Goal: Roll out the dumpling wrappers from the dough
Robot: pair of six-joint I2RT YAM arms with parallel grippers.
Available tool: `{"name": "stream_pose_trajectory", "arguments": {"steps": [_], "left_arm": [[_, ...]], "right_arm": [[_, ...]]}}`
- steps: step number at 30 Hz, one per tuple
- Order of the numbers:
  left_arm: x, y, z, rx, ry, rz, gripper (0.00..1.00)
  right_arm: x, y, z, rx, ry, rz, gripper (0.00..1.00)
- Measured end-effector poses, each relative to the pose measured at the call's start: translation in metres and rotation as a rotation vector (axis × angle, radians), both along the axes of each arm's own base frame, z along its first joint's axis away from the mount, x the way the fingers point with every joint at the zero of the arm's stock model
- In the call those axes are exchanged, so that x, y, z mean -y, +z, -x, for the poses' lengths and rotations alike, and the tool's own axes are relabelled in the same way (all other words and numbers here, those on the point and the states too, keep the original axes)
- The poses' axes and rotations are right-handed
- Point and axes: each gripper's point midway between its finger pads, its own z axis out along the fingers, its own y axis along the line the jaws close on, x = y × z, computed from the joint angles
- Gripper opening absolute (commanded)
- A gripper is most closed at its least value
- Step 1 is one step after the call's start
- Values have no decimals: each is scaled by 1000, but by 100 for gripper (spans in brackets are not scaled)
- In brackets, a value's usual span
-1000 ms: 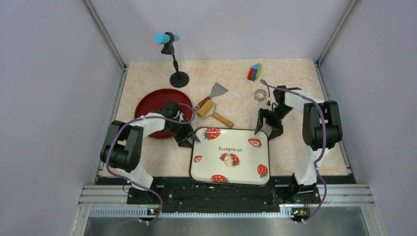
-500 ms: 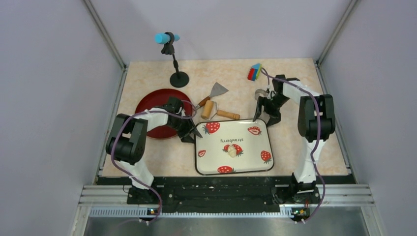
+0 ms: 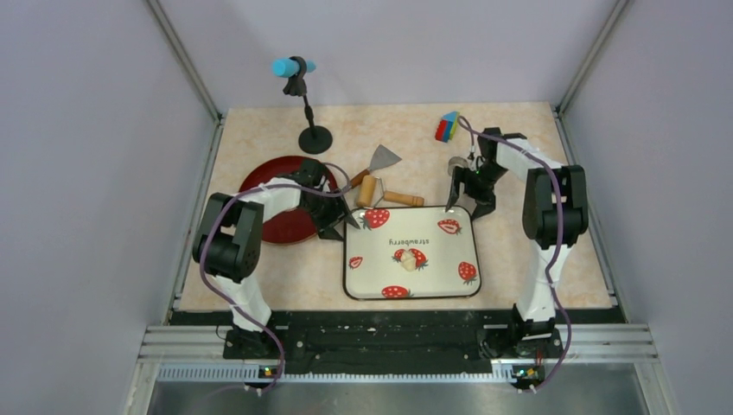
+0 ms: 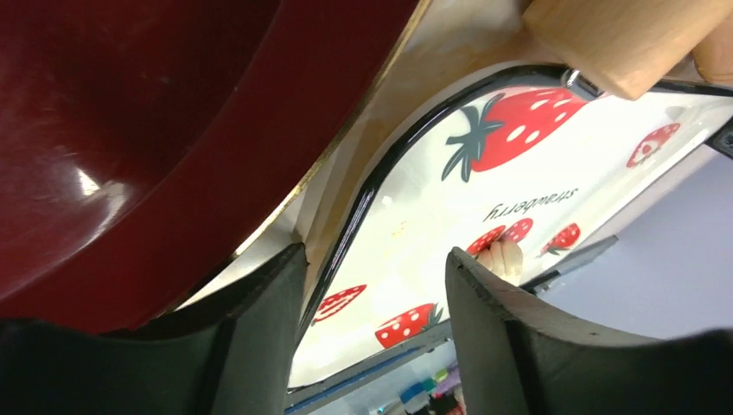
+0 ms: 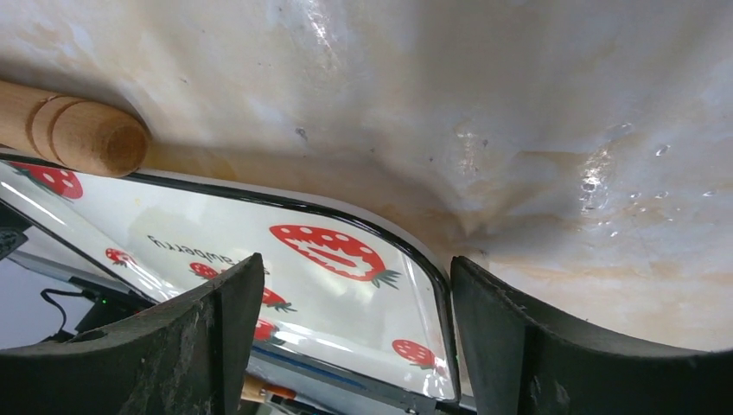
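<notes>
**A:** While both pairs of jaws stand wide, where is the dough [image 3: 408, 259]?

**B:** It is 1 small pale lump at the middle of the tray [image 3: 471, 259]. It lies ahead of both grippers and inside neither. In the left wrist view it shows just past the tip of 1 finger.

**A:** What is between the jaws, then?

**B:** The left gripper [image 4: 373, 259] straddles 1 far corner of the tray, with the black rim running through its gap. The right gripper [image 5: 356, 264] straddles the other far corner. I see no pad pressing on the rim, so I read both as open and empty.

**A:** How will the lump handle?

**B:** I judge it light, soft and tacky. A hard pinch would dent it and make it cling to the pads. The tray looks glossy, so the lump may skid under a sideways push.

**A:** Where should it be held?

**B:** Low on its 2 sides, with a gentle close. Better, leave it lying and flatten it with the rolling pin [image 3: 380, 192]. The pin lies just beyond the left jaws, touching the tray's far edge. It is stiff, round wood that may roll away, so grip its narrow handle.
</notes>
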Motion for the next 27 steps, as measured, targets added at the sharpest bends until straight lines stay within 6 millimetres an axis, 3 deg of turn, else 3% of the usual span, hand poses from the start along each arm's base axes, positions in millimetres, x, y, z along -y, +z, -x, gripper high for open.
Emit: {"name": "stream_pose_trajectory", "arguments": {"steps": [6,10,13,16,21,27], "left_arm": [[-20,16,-19,110,-24,-149,69],[-27,52,-34,251,-50,-184,69],[-23,80,-44,354,-77,-160,69],[-15,96,-53,411,-99,-123,68],[3,96,-67,419,-147,-86,66],[37,74,-88,391,-230,-82,63]], "right_arm": [[2,14,-16,55,19,49,80],[0,21,-26,97,33,66,80],[-4,21,-24,98,48,72,80],[-5,20,-24,98,54,74,80],[-4,21,-24,99,53,79,80],[-4,25,-24,111,52,79,80]]}}
